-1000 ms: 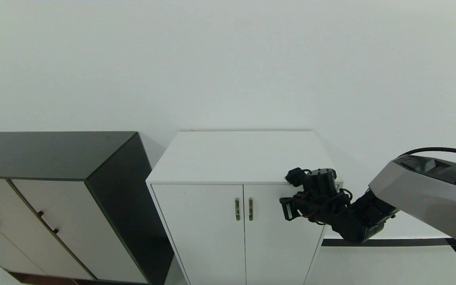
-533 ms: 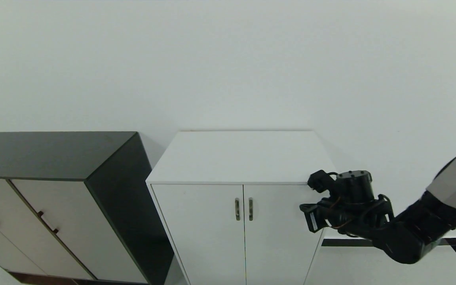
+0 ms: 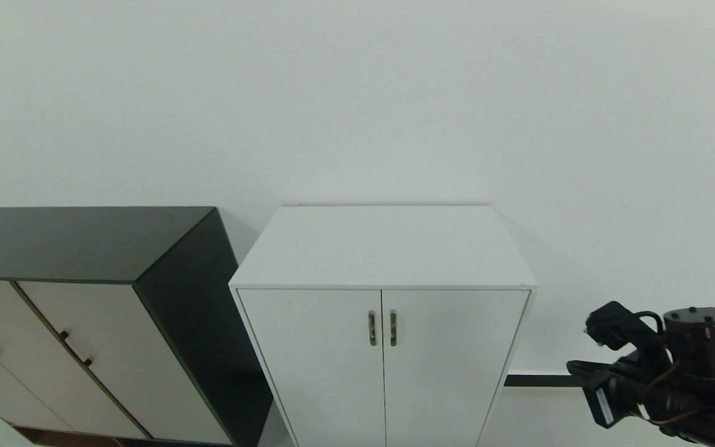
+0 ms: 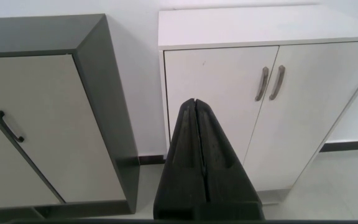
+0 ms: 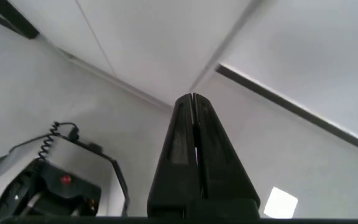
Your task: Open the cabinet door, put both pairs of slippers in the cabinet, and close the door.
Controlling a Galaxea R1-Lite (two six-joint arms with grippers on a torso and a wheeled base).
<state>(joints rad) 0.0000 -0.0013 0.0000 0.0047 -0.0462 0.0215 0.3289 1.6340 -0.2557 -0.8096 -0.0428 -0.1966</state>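
Head view: white cabinet [image 3: 382, 366], both doors shut, handles [image 3: 372, 328] at the centre seam. Right arm [image 3: 674, 379] sits low, off to the cabinet's right, apart from it. Left wrist view: left pincer [image 4: 196, 109] tips pressed together, holding nothing, cabinet ahead & well apart. Right wrist view: right pincer [image 5: 193, 102] likewise clamped tight, empty, w/ a black box & coiled cord [image 5: 61, 180] near.
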